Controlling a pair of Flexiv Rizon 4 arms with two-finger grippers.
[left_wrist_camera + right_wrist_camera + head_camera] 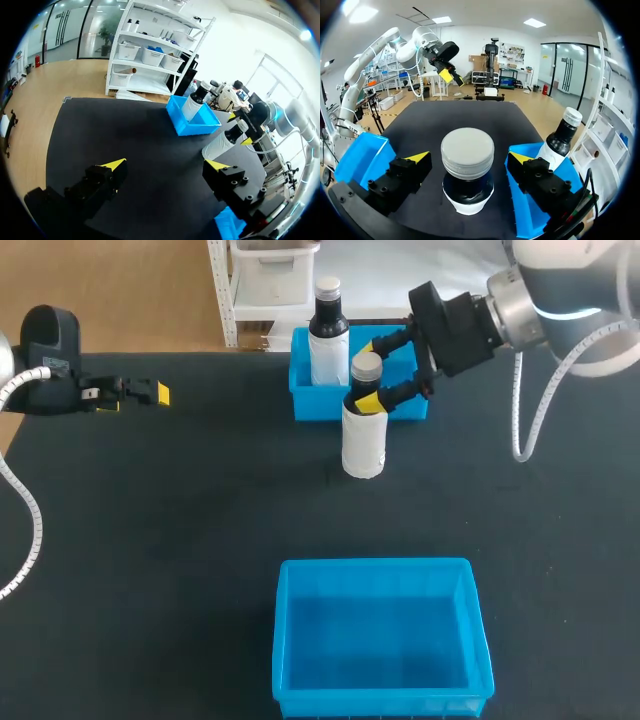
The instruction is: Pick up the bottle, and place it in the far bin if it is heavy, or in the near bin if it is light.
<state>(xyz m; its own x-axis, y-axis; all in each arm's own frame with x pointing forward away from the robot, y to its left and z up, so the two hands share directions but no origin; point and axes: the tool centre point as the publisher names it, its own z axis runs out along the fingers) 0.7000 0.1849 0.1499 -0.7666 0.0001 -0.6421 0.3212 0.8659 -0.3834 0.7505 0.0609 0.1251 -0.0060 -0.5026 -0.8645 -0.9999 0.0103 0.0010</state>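
Head view: the bottle (364, 440) stands upright on the black table (180, 540), just at 6 o'clock of the far bin (315, 405), which holds a second bottle (328, 335). The right gripper (368, 373) straddles the neck, its fingers spread, with a gap to the cap on each side in the right wrist view. The near bin (283, 640) lies at 6 o'clock from the bottle. The left gripper (130, 392), at the table's 10 o'clock, stands with its fingers apart.
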